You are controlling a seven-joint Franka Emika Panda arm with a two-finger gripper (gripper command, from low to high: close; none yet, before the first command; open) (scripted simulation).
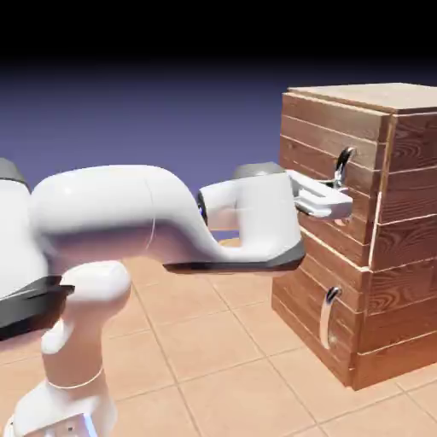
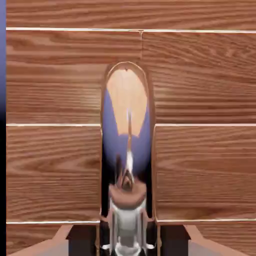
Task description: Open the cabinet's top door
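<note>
At one top door (image 1: 329,128), two gripper fingers (image 2: 80,240) clamp one curved handle (image 2: 127,125)

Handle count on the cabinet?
2. Upper handle: on the top door, partly behind the jaws in the exterior view. Lower handle: on the lower door. Sides facing away can't be seen.

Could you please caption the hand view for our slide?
Jaws closed on the curved silver bar handle of a brown wood-plank door.
</note>
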